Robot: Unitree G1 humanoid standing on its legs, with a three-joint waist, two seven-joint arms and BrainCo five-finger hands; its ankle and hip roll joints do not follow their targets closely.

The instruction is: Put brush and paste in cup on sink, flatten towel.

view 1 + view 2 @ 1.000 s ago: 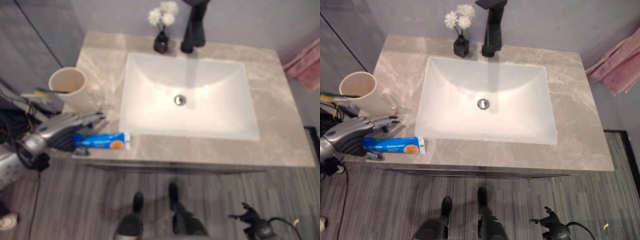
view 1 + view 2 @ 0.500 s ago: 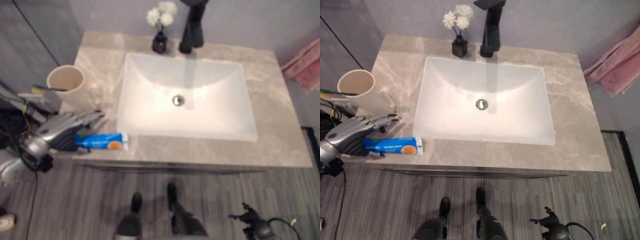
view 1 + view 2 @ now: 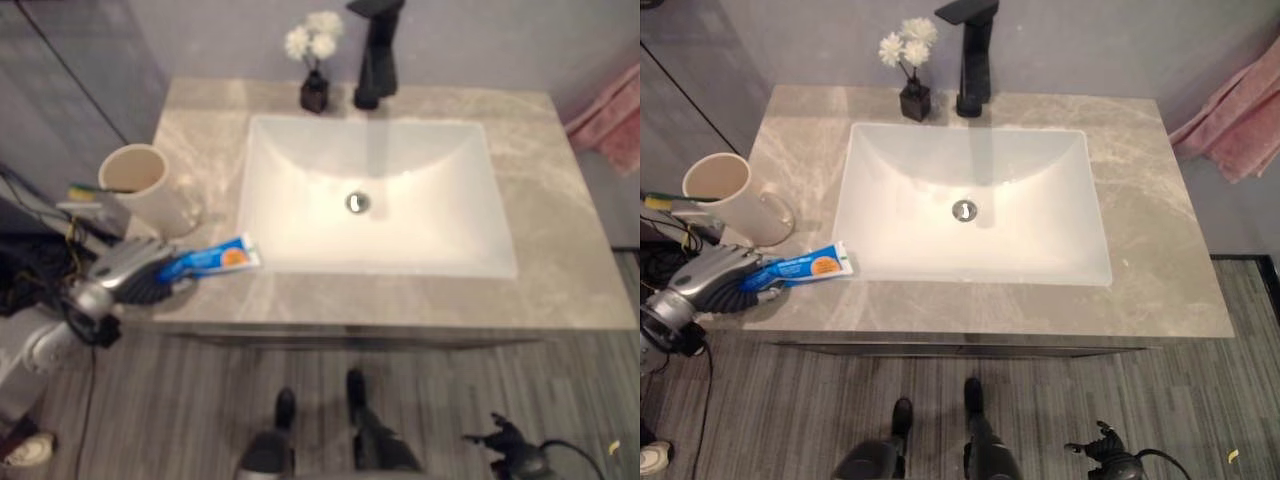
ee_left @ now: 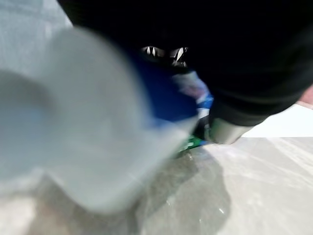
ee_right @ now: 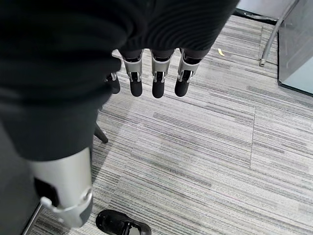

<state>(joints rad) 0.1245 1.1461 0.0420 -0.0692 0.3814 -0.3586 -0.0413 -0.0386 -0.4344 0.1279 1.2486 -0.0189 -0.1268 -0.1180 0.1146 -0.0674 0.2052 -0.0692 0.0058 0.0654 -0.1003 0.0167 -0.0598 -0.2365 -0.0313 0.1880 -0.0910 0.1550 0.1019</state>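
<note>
From my remote station I see a grey marble worktop (image 3: pixel 1160 250) with a white basin (image 3: pixel 975 205) set into it. A black tap (image 3: pixel 970 55) stands behind the basin, and just beside the tap on the robot's left is a small dark vase (image 3: pixel 914 100) of white flowers. A pink towel (image 3: pixel 1235 120) hangs bunched off the worktop's far right end.

At the worktop's left front corner the left robot hand (image 3: pixel 715 280) has its fingers curled round the cap end of the blue paste tube (image 3: pixel 800 267). The tube sticks out of the hand toward the basin, its flat tail end just beside the basin's front left corner. In the left wrist view the tube's blue body (image 4: pixel 166 95) sits tight against the palm; whether it is clear of the marble I cannot tell.

Behind that hand stands the cream cup (image 3: pixel 730 197), upright near the worktop's left edge, handle toward the basin. The brush (image 3: pixel 670 200) is at its rim, with the handle sticking out past the worktop's edge.

The right robot hand (image 5: pixel 154 73) hangs over striped grey floor (image 5: pixel 220 147), fingers relaxed and holding nothing. A dark shoe (image 5: pixel 120 224) lies on the floor below it.
</note>
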